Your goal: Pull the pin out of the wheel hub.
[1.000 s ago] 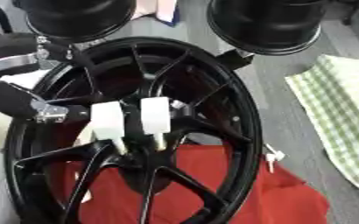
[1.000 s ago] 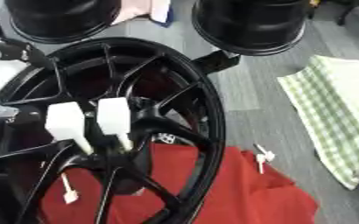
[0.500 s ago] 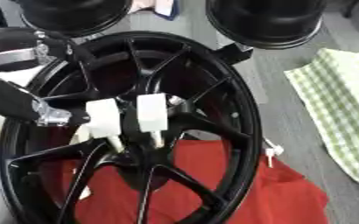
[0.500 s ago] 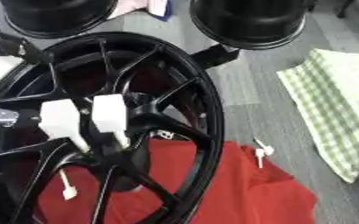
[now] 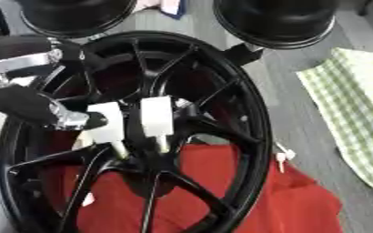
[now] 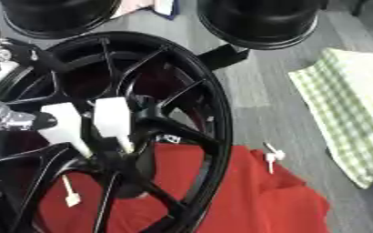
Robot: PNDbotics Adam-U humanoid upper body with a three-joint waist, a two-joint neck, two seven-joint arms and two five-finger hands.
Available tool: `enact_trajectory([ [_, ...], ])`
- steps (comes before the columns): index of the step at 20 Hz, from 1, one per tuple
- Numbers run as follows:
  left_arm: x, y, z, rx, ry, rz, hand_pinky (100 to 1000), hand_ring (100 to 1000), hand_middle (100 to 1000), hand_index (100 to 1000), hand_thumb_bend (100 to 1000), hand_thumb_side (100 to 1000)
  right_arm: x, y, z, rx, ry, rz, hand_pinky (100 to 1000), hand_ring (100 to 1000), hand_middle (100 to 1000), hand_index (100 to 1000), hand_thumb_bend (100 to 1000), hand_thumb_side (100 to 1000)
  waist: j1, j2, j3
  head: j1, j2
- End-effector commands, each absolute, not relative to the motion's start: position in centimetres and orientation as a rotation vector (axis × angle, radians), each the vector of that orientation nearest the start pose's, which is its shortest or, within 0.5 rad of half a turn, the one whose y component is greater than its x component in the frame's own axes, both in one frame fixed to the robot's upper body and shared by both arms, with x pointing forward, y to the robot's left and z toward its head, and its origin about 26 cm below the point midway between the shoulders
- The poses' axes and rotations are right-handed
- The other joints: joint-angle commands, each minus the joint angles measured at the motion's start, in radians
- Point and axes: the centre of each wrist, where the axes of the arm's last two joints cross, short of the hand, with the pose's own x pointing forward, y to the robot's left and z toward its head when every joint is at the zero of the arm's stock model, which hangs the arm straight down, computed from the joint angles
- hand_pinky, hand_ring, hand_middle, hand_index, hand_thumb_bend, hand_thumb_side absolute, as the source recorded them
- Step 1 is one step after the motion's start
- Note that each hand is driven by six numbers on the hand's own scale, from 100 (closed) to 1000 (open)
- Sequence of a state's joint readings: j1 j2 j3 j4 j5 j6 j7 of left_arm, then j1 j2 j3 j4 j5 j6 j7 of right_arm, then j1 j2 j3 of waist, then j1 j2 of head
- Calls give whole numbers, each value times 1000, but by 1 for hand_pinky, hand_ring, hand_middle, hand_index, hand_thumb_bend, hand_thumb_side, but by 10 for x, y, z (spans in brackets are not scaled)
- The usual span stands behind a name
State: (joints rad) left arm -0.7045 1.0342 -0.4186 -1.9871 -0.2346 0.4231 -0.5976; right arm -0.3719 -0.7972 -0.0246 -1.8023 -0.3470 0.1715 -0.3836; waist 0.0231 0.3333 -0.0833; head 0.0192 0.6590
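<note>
A large black wheel hub (image 5: 245, 113) lies tilted over a red cloth and fills most of both views. Two white pins with block-shaped heads stand side by side at its centre: the left pin (image 5: 106, 124) and the right pin (image 5: 156, 116), stems pointing down into the hub. My left hand (image 5: 58, 116) reaches in from the left, black with silver joints. Its fingertip (image 5: 94, 121) is against the left pin's head, and the rest of its grip is in plain view in front of the spokes. My right hand shows in neither view.
A red cloth (image 6: 261, 200) lies under the wheel, with two loose white pins (image 5: 281, 157) on its edge and another (image 6: 68, 193) seen between the spokes. Two black round tubs (image 5: 277, 18) stand behind. A green checked cloth (image 6: 357, 100) lies at the right on grey floor.
The whole picture has shifted a little, so the camera moved. My left hand stays at the left pin, and both pins still stand in the hub.
</note>
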Motion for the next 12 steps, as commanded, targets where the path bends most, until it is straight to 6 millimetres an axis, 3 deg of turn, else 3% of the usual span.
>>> enact_trajectory([
  [1,296,245,311,685,-1367,-1605,899,855,823,920,544,628,319,-355,261,-560,-2061,107,806,674,621,676,100,584,0,-14,-3,3,3],
  [8,296,244,305,654,-1325,-1616,903,860,829,925,551,613,320,-355,261,-555,-2061,104,807,675,622,676,100,588,2,-9,-6,1,-3],
  [12,296,243,304,649,-1318,-1630,906,863,834,927,554,609,320,-355,260,-555,-2061,100,807,675,622,676,100,589,1,-9,-7,-29,-24],
])
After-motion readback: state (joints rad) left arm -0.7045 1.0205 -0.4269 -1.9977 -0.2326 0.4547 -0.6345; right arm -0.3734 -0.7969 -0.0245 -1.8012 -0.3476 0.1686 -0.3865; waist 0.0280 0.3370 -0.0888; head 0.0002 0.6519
